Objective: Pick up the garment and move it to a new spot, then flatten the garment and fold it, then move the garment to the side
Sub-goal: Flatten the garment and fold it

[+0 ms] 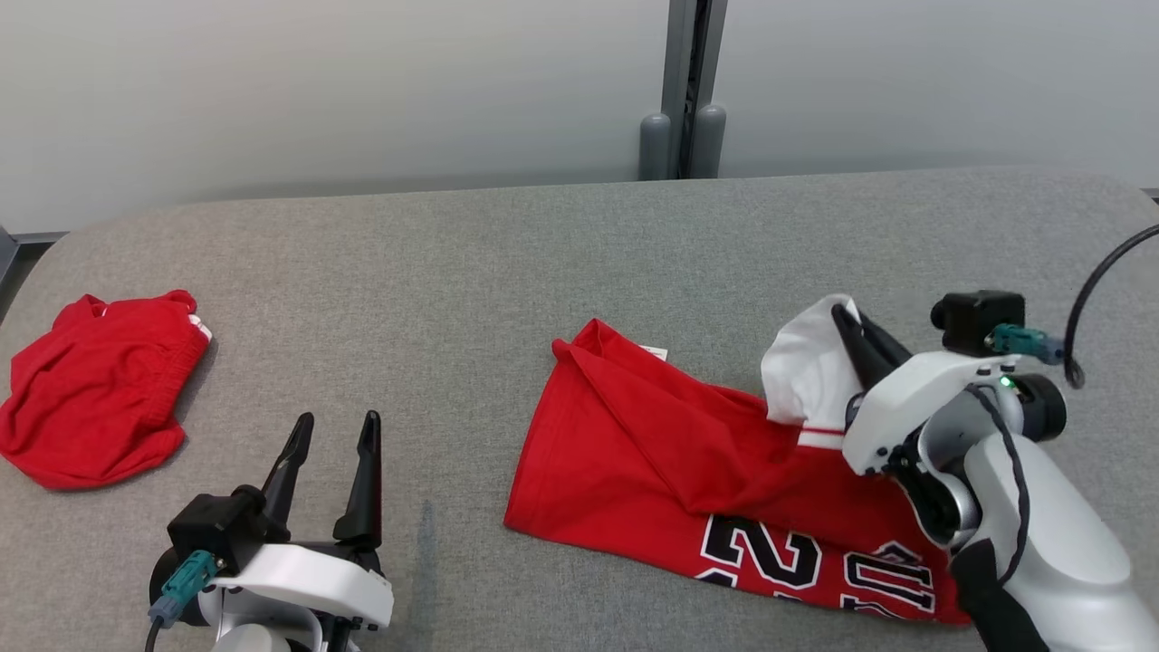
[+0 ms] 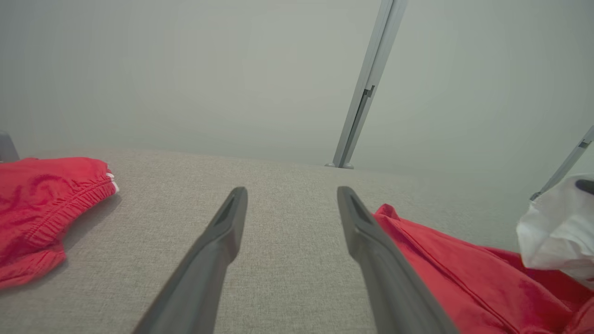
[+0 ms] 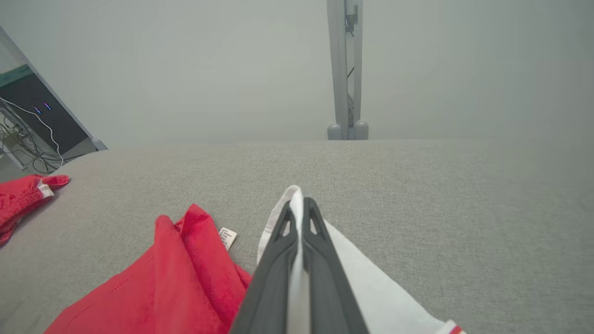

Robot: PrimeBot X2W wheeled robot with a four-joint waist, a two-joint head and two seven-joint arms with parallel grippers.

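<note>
The garment [image 1: 688, 462] is a red jersey with white sleeves and black-and-white numbers, lying rumpled on the grey table right of centre. My right gripper [image 1: 849, 317] is shut on its white sleeve [image 1: 806, 367], which it holds raised off the table. In the right wrist view the sleeve's cloth [image 3: 297, 208] is pinched between the two dark fingers [image 3: 278, 250], with the red body [image 3: 176, 278] trailing to the left. My left gripper [image 1: 335, 424] stands open at the lower left, nothing between its fingers. From the left wrist, the jersey [image 2: 464, 273] lies just right of the open gripper [image 2: 292, 192].
A second red garment [image 1: 95, 389] lies bunched at the table's left edge, also seen as red cloth [image 2: 41, 204] in the left wrist view. A grey post [image 1: 684, 91] stands behind the table's [image 1: 507, 272] far edge. Dark equipment with cables [image 3: 32, 125] sits off the far left.
</note>
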